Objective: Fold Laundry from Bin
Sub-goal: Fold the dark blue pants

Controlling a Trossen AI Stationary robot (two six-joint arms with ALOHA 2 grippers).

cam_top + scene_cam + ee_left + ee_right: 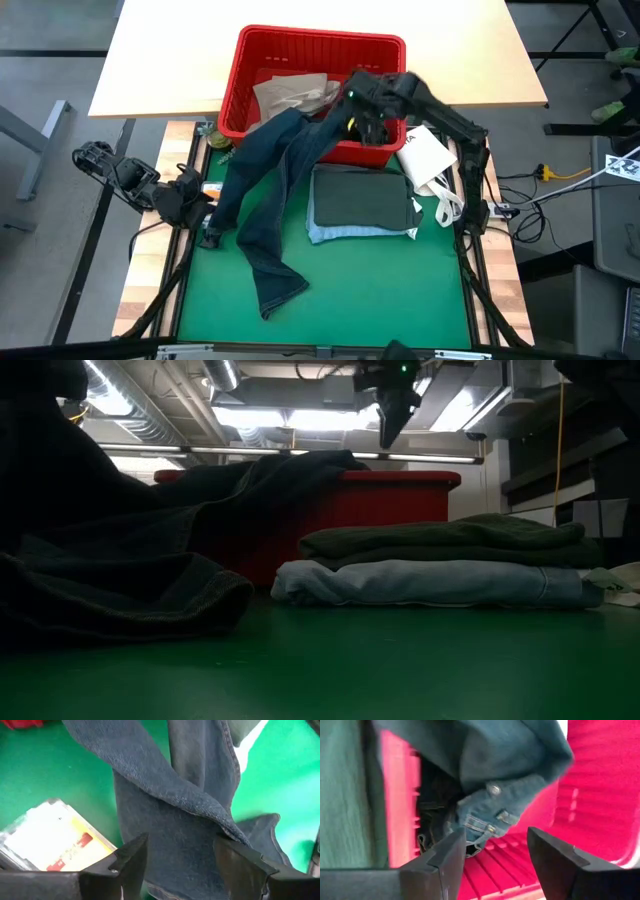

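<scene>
While the jeans [270,190] drape over the bin [240,75] rim, the right pincer [372,128] hovers above, parted, empty. Left pincer [180,865] gapes beside the denim, holding nothing.

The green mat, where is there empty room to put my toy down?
The green mat is bare near its front edge, right of the jeans and below the folded stack. It is crowded up by the red bin, where the jeans drape over the rim.

Ceiling lamps [300,415] are glaring in the dim low view, leaving the jeans [110,580] shadowed; the bin [600,795] is blurring in the right wrist view.
</scene>
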